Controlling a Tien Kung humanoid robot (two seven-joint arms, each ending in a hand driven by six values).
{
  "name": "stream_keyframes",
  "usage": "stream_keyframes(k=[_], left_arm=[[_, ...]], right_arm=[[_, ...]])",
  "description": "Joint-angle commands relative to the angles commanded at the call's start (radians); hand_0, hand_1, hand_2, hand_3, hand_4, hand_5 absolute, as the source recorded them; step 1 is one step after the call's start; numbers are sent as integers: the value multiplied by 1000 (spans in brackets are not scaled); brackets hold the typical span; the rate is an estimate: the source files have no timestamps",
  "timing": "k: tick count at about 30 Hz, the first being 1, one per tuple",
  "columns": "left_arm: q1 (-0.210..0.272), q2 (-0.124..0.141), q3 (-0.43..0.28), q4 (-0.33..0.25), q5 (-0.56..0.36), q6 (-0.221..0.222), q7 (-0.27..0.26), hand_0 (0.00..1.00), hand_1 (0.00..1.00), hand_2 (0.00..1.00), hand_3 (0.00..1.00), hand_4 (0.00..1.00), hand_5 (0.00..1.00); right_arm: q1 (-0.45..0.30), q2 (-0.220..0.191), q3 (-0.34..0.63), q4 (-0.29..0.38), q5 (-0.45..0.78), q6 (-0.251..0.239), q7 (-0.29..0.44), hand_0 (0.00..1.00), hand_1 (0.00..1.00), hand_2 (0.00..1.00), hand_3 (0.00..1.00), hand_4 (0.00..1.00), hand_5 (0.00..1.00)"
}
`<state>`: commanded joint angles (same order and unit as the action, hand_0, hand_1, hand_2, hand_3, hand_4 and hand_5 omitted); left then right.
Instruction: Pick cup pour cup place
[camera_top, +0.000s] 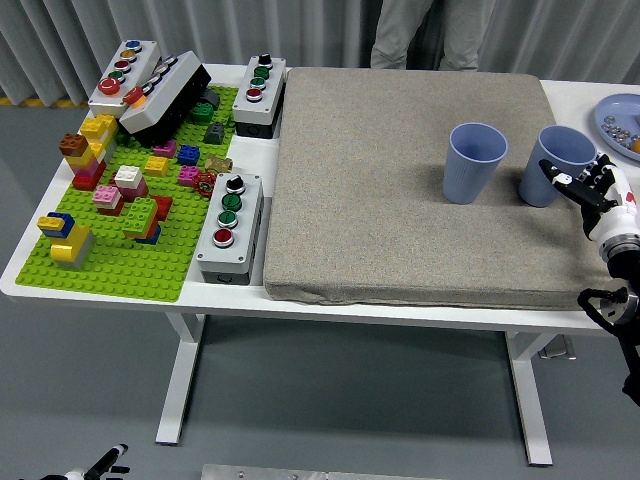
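Two blue cups stand upright on the grey mat (400, 190): the left cup (474, 162) and the right cup (558, 165). My right hand (584, 186), white and black, comes in from the right edge. It is level with the right cup's front right side, its fingers spread close against the cup wall and not closed around it. I can see partly inside both cups. A small part of my left hand (108, 462) shows at the bottom left, far below the table.
A green baseplate (120, 260) with several coloured bricks fills the table's left side, with button boxes (230, 225) around it. A blue plate (622, 120) with small items sits at the right edge. A person (425, 30) stands at the far side.
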<state>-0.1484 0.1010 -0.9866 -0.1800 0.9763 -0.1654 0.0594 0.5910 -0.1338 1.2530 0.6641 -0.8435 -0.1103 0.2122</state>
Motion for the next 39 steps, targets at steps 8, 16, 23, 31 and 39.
stream_keyframes(k=[8, 16, 23, 31, 39], left_arm=[[3, 2, -8, 0, 3, 1, 0, 838, 825, 898, 792, 646, 998], [7, 6, -15, 0, 8, 1, 2, 838, 825, 898, 791, 645, 998], [13, 7, -14, 0, 6, 1, 3, 838, 825, 897, 792, 645, 998], [14, 8, -11, 0, 4, 0, 3, 838, 825, 897, 792, 645, 998], [15, 8, -12, 0, 5, 0, 3, 837, 825, 897, 791, 644, 998]], right_arm=[[3, -16, -10, 67, -79, -37, -22, 831, 706, 618, 704, 747, 185], [7, -31, -22, 191, -267, -100, -71, 837, 710, 623, 714, 755, 194], [4, -27, -41, 263, -424, -150, -124, 839, 714, 623, 718, 757, 202], [0, -24, -50, 311, -648, -195, -182, 847, 715, 623, 726, 761, 212], [-2, -25, -42, 328, -818, -214, -229, 848, 717, 624, 727, 762, 214]])
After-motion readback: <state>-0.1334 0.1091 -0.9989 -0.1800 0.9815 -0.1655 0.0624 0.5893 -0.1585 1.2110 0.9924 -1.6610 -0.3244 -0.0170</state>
